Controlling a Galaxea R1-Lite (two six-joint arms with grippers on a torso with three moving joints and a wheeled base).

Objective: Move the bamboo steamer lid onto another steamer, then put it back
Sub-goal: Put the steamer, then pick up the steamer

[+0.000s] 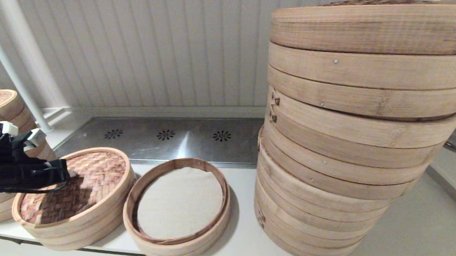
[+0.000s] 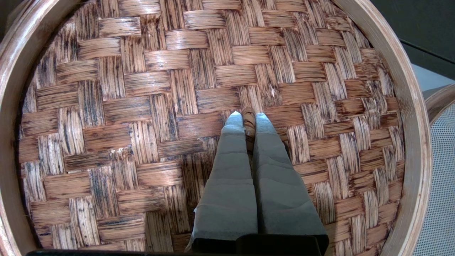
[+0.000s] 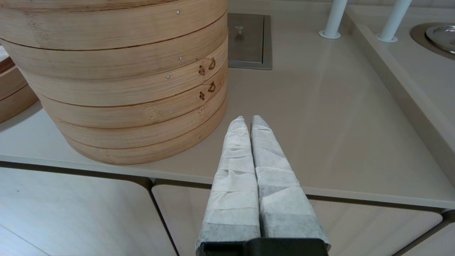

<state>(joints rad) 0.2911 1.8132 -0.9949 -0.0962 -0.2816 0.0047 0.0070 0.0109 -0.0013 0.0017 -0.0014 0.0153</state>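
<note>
Left wrist view: left tool pinching centre loop of bamboo steamer lid, set down; right tool pressed together, idle; release outstanding.

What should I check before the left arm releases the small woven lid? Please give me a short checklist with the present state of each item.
1. Left end effector shut on the centre loop of the bamboo steamer lid: ok, the fingers pinch the loop in the left wrist view.
2. Lid seated on a basket: ok, set down there.
3. Open steamer next to it clear of the lid: ok, only a liner sheet shows inside.
4. Path between the two baskets free: ok, they stand side by side.
5. Right end effector out of the way: ok, shut, beside the big steamer stack.
6. Grip strong enough for lifting: cannot tell.
</note>
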